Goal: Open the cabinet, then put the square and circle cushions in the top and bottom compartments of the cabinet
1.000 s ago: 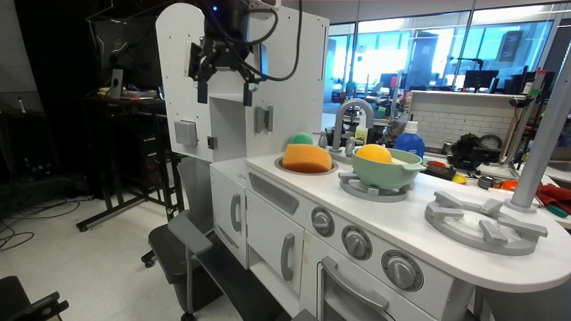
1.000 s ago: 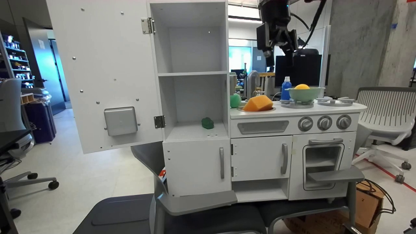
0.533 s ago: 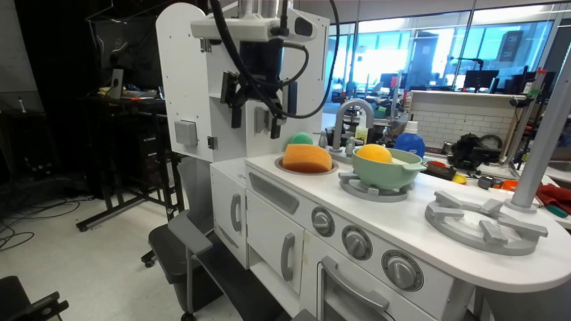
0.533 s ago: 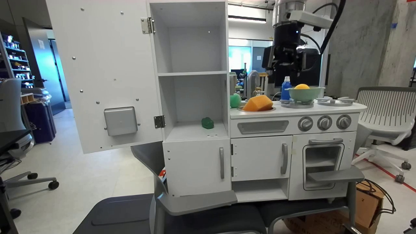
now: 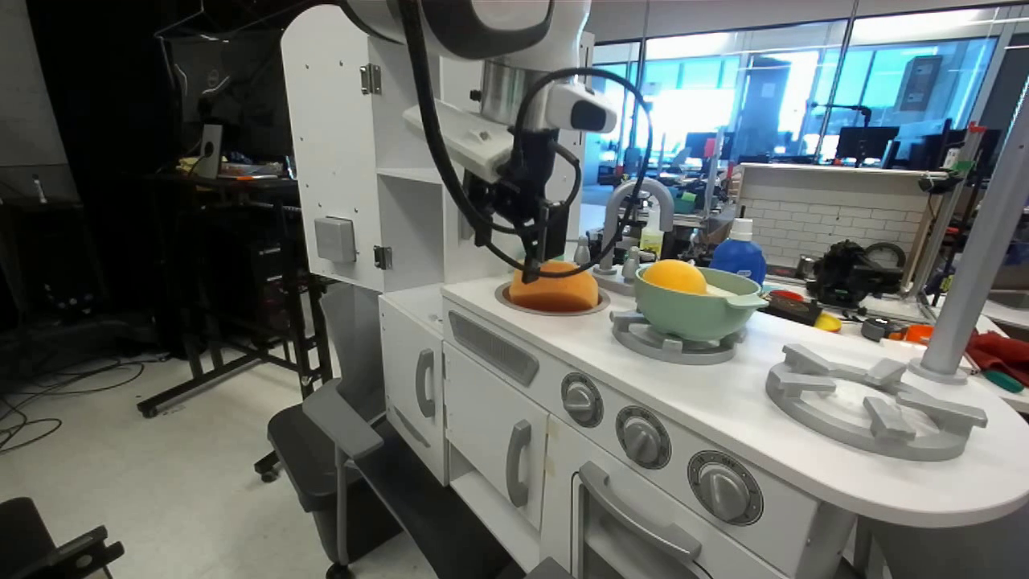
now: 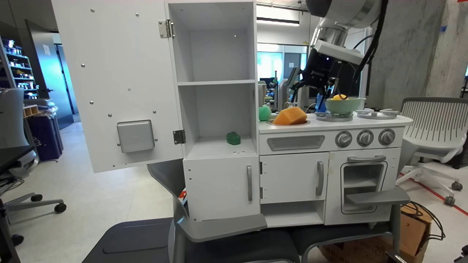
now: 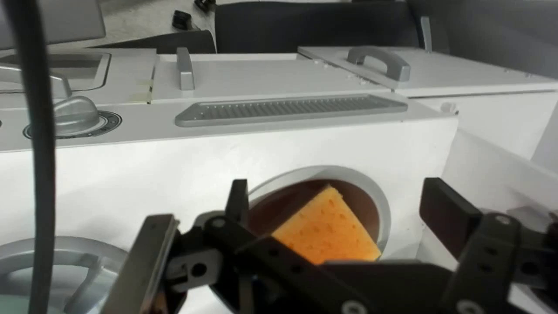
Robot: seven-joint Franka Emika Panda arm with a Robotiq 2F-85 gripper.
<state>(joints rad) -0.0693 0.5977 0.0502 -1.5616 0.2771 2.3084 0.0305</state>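
Fingers [image 7: 445,214] dropped nearer the sponge [image 7: 328,227] (pitted, angular).

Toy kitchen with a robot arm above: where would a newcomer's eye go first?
Probably to the orange sponge, tilted in the sink and framed by the open gripper in the wrist view. Next, the tall door, swung wide open beside the cabinet in both exterior views. Then perhaps the rounded yellow thing in the green bowl on a burner.
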